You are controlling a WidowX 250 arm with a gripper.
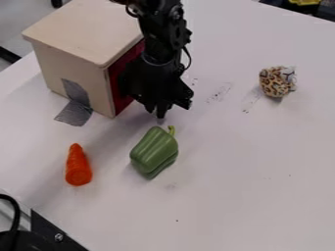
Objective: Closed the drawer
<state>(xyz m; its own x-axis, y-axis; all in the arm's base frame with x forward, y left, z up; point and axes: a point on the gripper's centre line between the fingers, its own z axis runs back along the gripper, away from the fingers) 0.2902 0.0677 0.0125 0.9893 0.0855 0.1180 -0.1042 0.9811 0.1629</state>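
Camera view: at the lower left, where the white table (235,196) ends in a slanting edge, a black piece of equipment (49,234) with a cable is cut off by the frame, so its full shape cannot be made out. Grey tape (73,112) runs down the side of a pale wooden box (91,29) and onto the table; the box stands near the table's upper-left edge. An orange carrot (78,169) lies closer to the lower-left edge, its thick end toward the camera.

The drawer (116,81) is in the box's right-hand side, its front a flat dark red. The part that shows looks about level with the pale frame, but the rest is behind the arm and gripper, so whether it is fully closed cannot be told.

The black gripper (155,112) hangs just beside that red front, low over the table; dark parts overlap there, and I cannot tell whether it is wide or narrow. Below it, farther in from the edges, lies a green pepper (154,152), stem toward the gripper. Dark smudges (219,92) mark the table to the right, then comes a crumpled, brown-patterned bundle (276,81), nearer the upper-right edge. Past that edge, a yellow thing (305,2) is cut off by the frame.
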